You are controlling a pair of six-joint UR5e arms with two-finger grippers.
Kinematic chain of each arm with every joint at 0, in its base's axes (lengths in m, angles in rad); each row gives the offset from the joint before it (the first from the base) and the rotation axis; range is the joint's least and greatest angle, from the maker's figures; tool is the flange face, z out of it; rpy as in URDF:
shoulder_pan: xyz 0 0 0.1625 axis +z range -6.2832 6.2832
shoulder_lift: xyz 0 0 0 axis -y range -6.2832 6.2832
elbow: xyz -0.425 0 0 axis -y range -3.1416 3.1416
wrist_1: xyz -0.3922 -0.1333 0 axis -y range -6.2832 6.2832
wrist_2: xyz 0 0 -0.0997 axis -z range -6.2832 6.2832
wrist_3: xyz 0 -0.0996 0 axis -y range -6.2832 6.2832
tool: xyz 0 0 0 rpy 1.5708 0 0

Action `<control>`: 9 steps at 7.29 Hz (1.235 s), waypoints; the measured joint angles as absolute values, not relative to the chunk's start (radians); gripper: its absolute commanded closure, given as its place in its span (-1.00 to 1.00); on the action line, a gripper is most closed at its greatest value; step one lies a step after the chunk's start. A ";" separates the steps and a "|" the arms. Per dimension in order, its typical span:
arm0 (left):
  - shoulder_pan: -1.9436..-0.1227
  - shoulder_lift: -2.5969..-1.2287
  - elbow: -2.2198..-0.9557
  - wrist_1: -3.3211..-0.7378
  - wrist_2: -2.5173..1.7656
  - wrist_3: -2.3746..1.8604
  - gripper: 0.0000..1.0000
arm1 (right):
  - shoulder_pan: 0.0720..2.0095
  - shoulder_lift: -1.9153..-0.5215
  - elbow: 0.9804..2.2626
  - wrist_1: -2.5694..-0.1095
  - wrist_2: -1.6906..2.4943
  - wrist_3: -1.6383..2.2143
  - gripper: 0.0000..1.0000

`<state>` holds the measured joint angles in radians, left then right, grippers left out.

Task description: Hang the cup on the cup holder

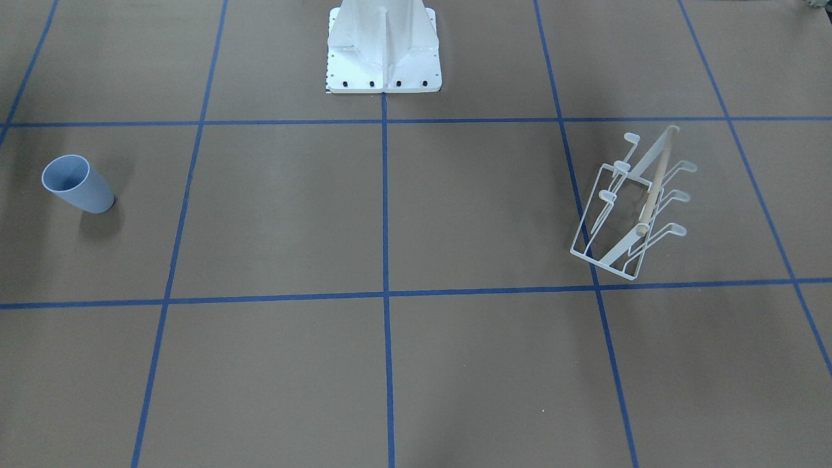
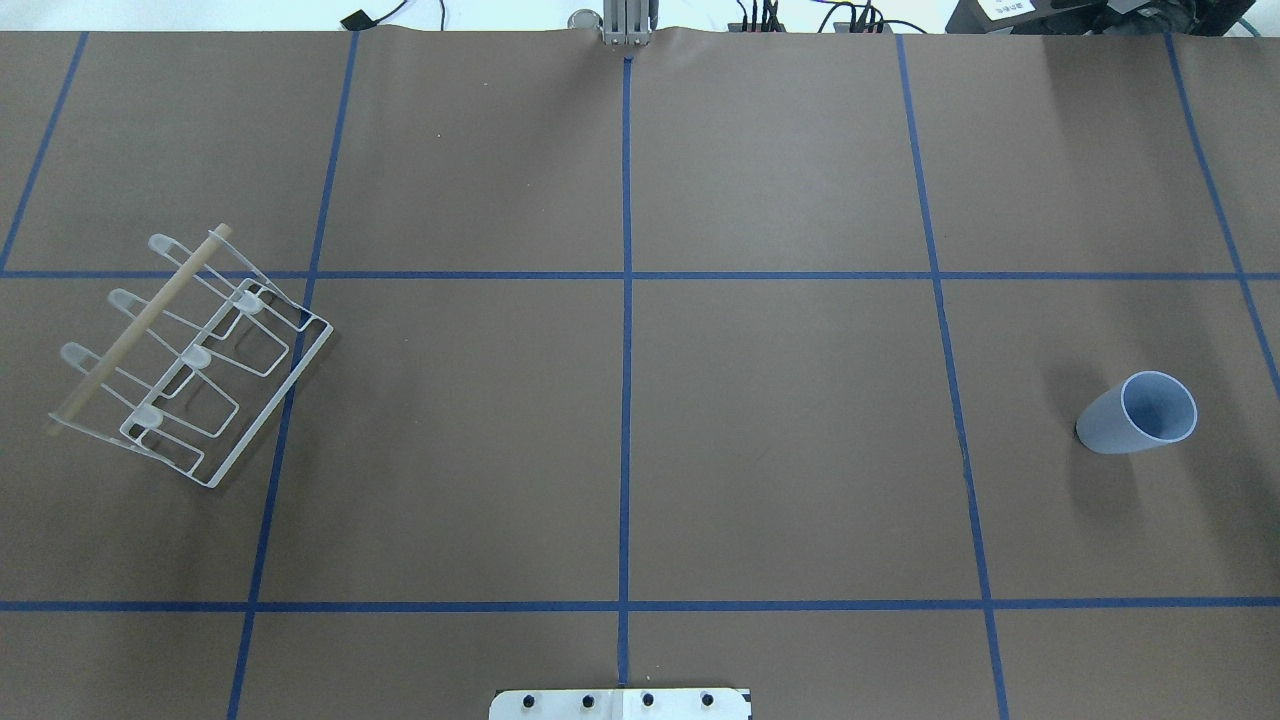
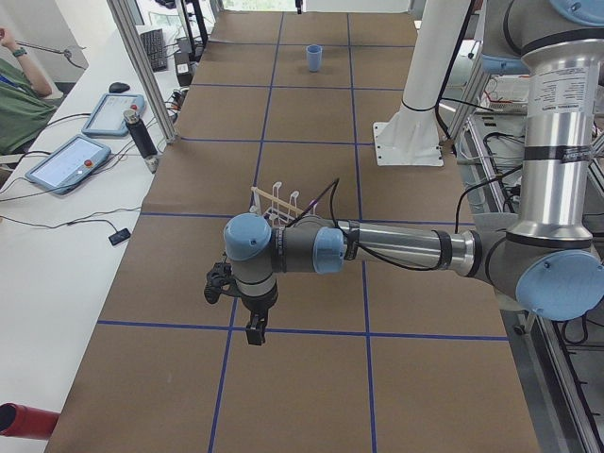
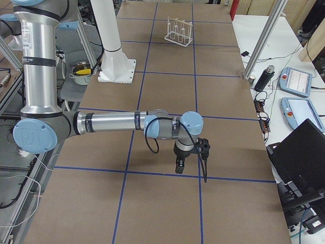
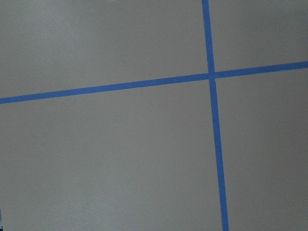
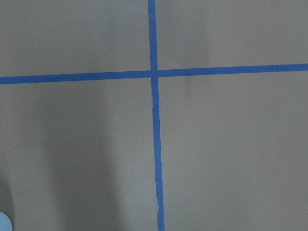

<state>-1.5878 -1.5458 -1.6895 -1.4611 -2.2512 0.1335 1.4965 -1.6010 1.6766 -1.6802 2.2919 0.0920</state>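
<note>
My left tool [image 3: 255, 332] hangs fingers-down above the brown surface [image 2: 780, 450], seen only from the side, so I cannot tell whether it is released or clenched. The same holds for my right tool [image 4: 179, 166], which points down over a blue tape line [image 4: 152, 173] at the opposite end.

The cup [image 2: 1138, 412] stands upright, rim up, alone on my right half of the surface. From the left end it appears far down the surface, well apart from my left tool. It is pale blue, smooth and matte, handleless, and narrows from a wide round rim to a smaller base.

The cup holder [image 2: 190, 360] sits on my left half, set askew to the tape grid and well apart from the cup. In the left-end view it lies just behind my left forearm, near that tool. It is thin white wire: a rectangular base frame, angled prongs [image 1: 676, 229] ending in flattened oval tips, and a light wooden rod [image 2: 140, 325] running along its length.

A white bolted metal pedestal [image 1: 382, 45] stands at the middle of my edge. Both wrist views show mostly dull brown paper crossed by blue tape, with a sliver of the cup at the lower-left corner of the right one.
</note>
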 measured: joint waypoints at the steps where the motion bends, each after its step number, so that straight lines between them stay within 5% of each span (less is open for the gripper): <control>1: -1.588 -1.544 -1.697 -1.451 -2.253 0.133 -0.97 | 1.496 -1.603 1.677 -1.680 2.292 0.092 -1.00; 9: -1.587 -1.546 -1.707 -1.443 -2.255 0.135 -0.97 | 1.497 -1.599 1.704 -1.671 2.287 0.090 -1.00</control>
